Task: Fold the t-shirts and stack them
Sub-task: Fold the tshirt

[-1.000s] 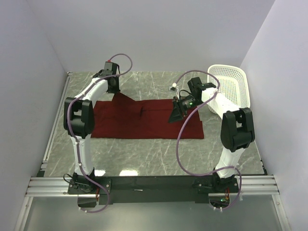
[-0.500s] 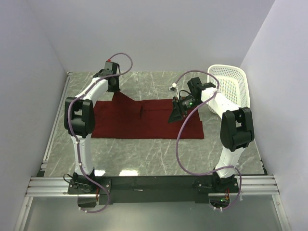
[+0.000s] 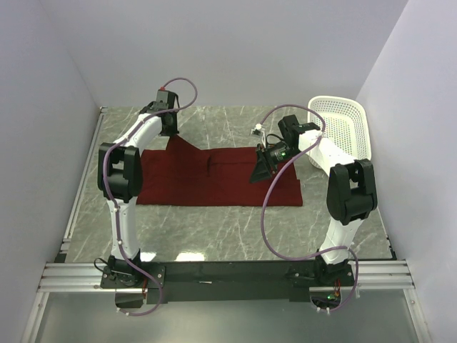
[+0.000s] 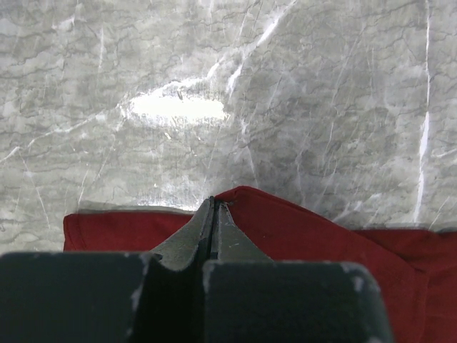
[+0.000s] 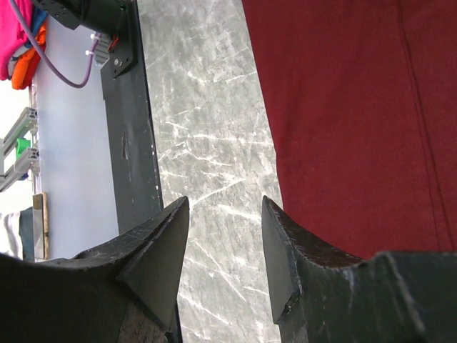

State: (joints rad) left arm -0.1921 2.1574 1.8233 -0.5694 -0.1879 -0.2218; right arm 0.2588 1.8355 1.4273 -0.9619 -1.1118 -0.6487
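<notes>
1. Nearest you, both arms rise from their bases at the counter's (image 3: 214, 232) front edge. The right arm (image 3: 350, 193) stands as it did a second ago. The left arm (image 3: 121, 175) has its elbow a touch further in toward the counter than before, a very small shift.
2. The maroon t-shirt (image 3: 214, 184) lies spread flat on the marble between the two arms, with its near hem straight and running left to right. A short crease shows near its middle. Its outline looks almost the same as a second ago.
3. Your right end effector (image 3: 258, 171) hangs over the right part of the t-shirt. Its fingers are spread apart and hold nothing. In the right wrist view, bare marble lies under the gap between them, and the cloth's edge runs just beside one finger. Its spread has not changed over the last second.
4. Further back, your left end effector (image 4: 213, 207) is at the t-shirt's far left corner. In the left wrist view, its fingers are pressed together with no gap. The cloth's edge rises to a small peak right at the tips, so it appears to be pinching that edge. From above, the same corner is drawn up into a point under the wrist. The grip is as tight as it was a second ago.
5. Farthest from you, a white mesh basket (image 3: 343, 132) sits at the far right corner of the counter, only a small gap from the t-shirt.
</notes>
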